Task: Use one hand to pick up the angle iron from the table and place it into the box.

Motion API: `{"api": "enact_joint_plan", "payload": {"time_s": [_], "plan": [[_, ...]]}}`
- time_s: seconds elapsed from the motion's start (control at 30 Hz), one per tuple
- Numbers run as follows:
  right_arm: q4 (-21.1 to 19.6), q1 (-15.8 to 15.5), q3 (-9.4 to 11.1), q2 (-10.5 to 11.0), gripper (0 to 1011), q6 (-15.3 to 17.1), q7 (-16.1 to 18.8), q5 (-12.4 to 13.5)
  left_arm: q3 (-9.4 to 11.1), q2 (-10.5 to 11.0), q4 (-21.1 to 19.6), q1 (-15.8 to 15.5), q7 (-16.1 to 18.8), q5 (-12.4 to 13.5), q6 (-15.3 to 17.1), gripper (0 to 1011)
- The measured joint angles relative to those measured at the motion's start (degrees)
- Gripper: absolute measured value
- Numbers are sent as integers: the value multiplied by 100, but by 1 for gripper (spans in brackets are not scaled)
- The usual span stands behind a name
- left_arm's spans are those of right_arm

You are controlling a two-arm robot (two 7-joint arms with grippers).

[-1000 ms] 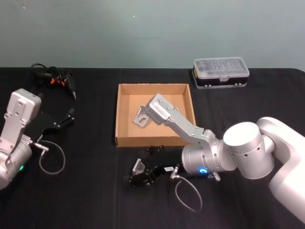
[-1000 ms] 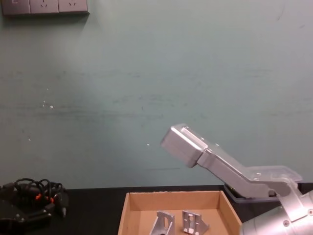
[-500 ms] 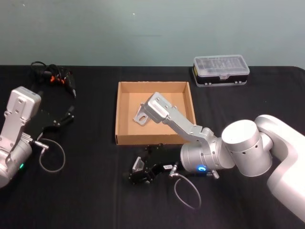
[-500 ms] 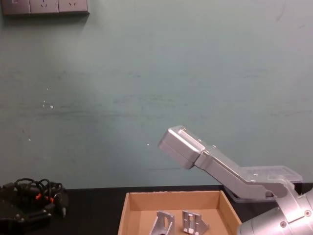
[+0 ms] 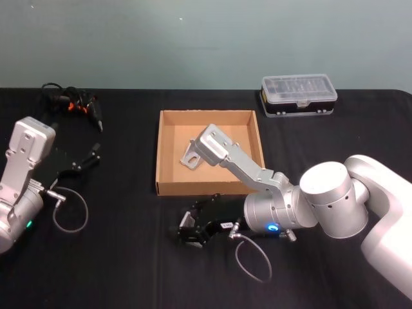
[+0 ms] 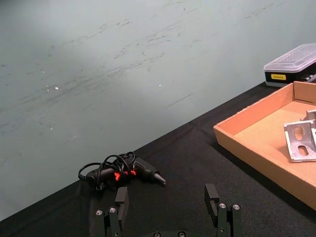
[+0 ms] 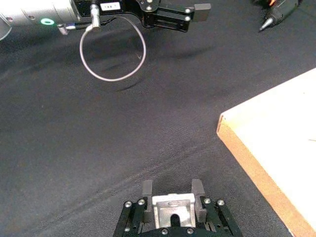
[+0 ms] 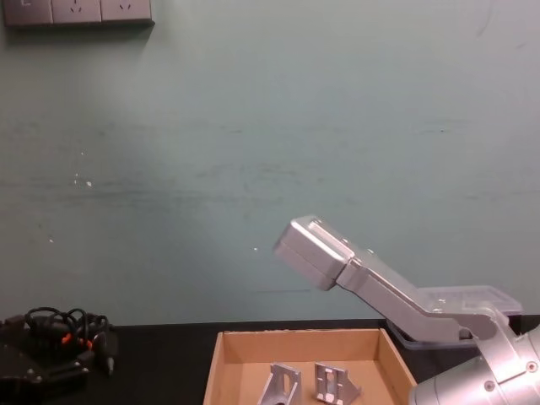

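Right pincer point(image 7: 171, 203) now clamped on angle iron point(image 7: 172, 210), lifted slightly off counter point(image 7: 74, 148) versus 0.5 s ago. Next: carry to box point(image 5: 168, 138). Left pincer point(image 6: 168, 207) open, parked.

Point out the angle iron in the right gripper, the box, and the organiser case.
angle iron point(image 7: 172, 208): right wrist view, bright face between the gripper's fingers.
box point(image 5: 209, 188): head view, near wall.
organiser case point(image 5: 298, 87): head view, clear lid.

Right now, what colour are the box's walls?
Tan cardboard brown; the box shows best in the head view.
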Motion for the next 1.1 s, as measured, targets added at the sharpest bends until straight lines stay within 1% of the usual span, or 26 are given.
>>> {"api": "enact_joint_plan", "payload": {"time_s": [0.03, 0.07, 0.13, 0.5, 0.73, 0.87, 0.97, 1.0, 1.1], "plan": [[-1, 0, 0, 0, 508, 0, 0, 1, 0, 0, 0, 0, 0, 0, 0, 1011], [-1, -1, 1, 1, 461, 1, 0, 1, 0, 0, 0, 0, 0, 0, 0, 1011], [-2, -2, 1, 2, 452, 2, 0, 2, 0, 0, 0, 0, 0, 0, 0, 1011], [-6, -4, 1, 5, 453, 6, -3, 4, 0, 0, 0, 0, 0, 0, 0, 1011], [-326, -79, 215, 100, 453, 0, -30, 133, 0, 0, 0, 0, 0, 0, 0, 1011], [-440, -22, 348, 105, 453, -19, -34, 259, 0, 0, 0, 0, 0, 0, 0, 1011], [-393, 72, 432, 75, 452, -61, -59, 322, 0, 0, 0, 0, 0, 0, 0, 1011], [-393, 72, 432, 75, 452, -61, -59, 322, 0, 0, 0, 0, 0, 0, 0, 1011], [-180, 226, 513, -3, 453, -110, -128, 382, 0, 0, 0, 0, 0, 0, 0, 1011]]}}
